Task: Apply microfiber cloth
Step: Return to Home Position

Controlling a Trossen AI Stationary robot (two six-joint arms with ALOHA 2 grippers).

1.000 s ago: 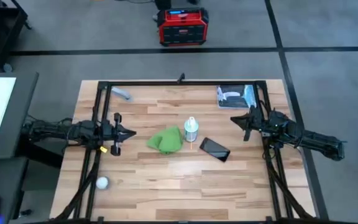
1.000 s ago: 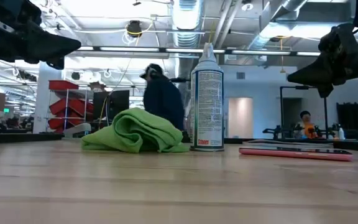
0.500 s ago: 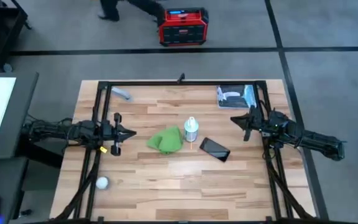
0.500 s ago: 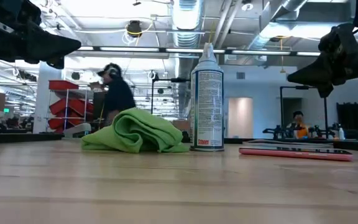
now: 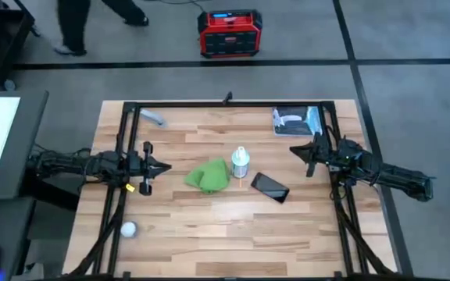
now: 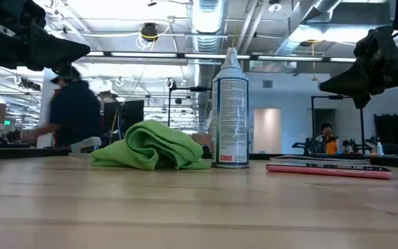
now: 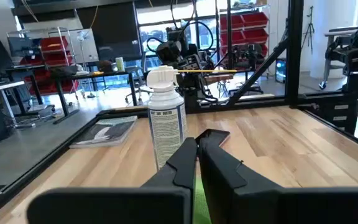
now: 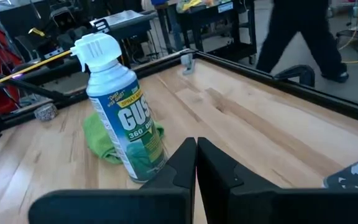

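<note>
Both closed, left pincer and right pincer flank the microfiber cloth, spray can and phone.

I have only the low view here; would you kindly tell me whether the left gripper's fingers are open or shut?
Observer: The left gripper, by the left edge of the wooden table, is shut and empty.
Operator: Thank you. And the right?
Observer: The right gripper, by the right edge, is also shut and empty.
Operator: Is the bright green microfiber cloth nearer one arm?
Observer: From above, it lies nearer the left gripper.
</note>
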